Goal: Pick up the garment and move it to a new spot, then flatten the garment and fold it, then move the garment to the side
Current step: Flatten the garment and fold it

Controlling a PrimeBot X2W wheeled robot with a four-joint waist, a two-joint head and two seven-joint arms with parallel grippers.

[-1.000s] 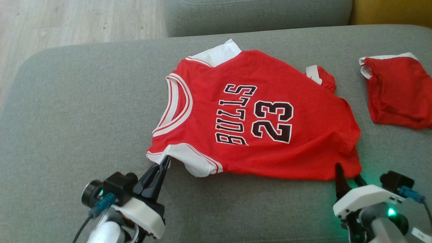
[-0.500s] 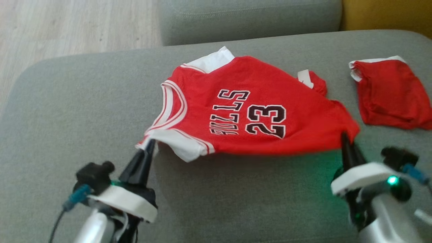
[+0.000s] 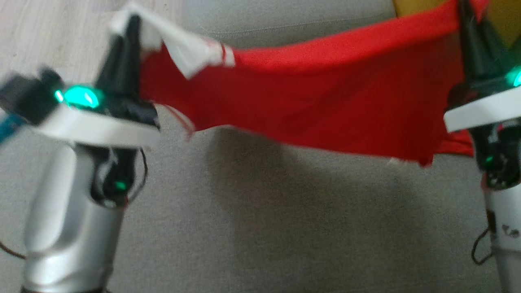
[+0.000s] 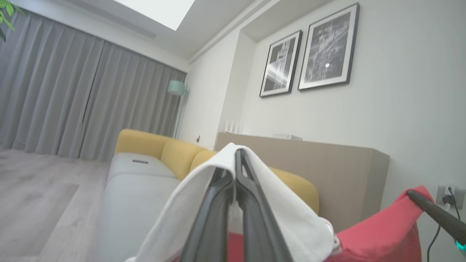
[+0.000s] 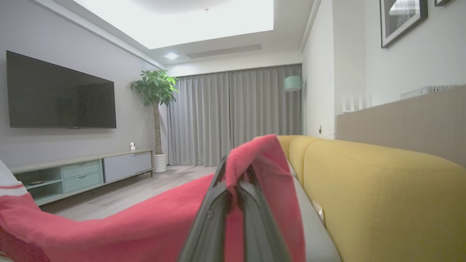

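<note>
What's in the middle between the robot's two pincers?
The red shirt hangs stretched from the left pincer to the right pincer, above the grey sofa; the head view shows it.

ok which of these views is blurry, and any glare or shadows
Head view: motion-blurred, the left tool and jersey smeared, green lamp glare, soft shadow on the sofa cushion. Left wrist view: sharp room, near fingers slightly soft. Right wrist view: crisp, ceiling light blown out.
</note>
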